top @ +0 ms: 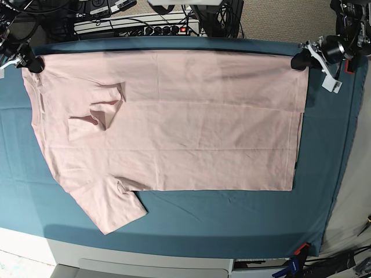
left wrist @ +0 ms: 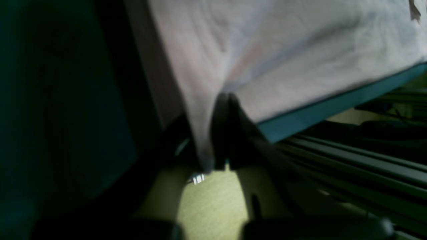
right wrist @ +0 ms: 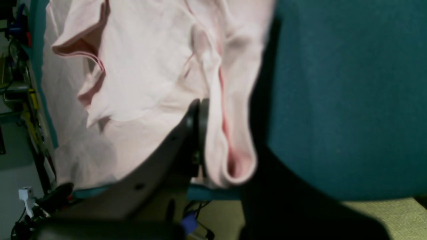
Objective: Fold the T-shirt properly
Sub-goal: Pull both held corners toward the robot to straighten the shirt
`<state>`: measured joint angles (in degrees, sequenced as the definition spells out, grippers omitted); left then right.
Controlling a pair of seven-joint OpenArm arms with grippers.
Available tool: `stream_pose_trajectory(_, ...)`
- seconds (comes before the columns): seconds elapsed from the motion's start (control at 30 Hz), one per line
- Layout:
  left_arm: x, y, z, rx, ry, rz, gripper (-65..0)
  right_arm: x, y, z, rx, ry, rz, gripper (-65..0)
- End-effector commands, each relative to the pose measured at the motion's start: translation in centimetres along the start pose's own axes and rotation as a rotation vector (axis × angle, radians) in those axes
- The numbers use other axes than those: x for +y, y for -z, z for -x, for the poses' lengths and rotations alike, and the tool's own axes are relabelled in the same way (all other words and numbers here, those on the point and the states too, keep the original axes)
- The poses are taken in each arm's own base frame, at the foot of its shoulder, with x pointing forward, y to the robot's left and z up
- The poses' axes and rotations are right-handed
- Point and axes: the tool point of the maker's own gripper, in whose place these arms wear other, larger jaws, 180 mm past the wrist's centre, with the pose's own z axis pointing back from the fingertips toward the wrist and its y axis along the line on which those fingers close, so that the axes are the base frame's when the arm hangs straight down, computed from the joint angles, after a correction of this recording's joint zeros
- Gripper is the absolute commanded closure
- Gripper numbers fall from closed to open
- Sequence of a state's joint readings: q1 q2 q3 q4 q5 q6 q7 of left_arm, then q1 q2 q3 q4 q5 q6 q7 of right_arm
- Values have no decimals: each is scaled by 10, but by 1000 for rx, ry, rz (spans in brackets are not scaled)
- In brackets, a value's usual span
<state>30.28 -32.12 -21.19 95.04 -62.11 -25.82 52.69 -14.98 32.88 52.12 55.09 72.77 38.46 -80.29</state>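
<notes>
Teal cloth (top: 232,223) covers the bench, front edge to back. On it lies the T-shirt (top: 174,139), spread plain side up, collar end toward the base view's left, hem toward its right, one sleeve (top: 110,205) splayed toward the front edge. Far long edge runs along the back of the bench. A small fold of fabric (top: 98,110) stands up near the collar end.

Right tool (right wrist: 201,133) pinched shut on the shirt's far corner at the collar end; left tool (left wrist: 222,133) pinched shut on the far hem corner.

Behind the bench: power strip (top: 145,26), cables. Yellowish floor (left wrist: 213,206) below.

Left wrist view dark and blurred; finger detail unclear. Any print or label hidden.
</notes>
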Motion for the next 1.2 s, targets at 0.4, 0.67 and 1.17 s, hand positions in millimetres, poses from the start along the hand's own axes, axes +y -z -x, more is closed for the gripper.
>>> stream_pose_trajectory(0.4,9,-7,20,94,16,-41,0,-3,-12,-12,-8,-36,32,0)
stream_pose_trajectory(0.67,9,-8,24,99,10,-42,0,-4,-12,-11,-7,-36,33,0)
stream_pose_trajectory(1.17,20,-12,15,66,59,-103,-252,-9,-15,-29,-85,-79,69,-160)
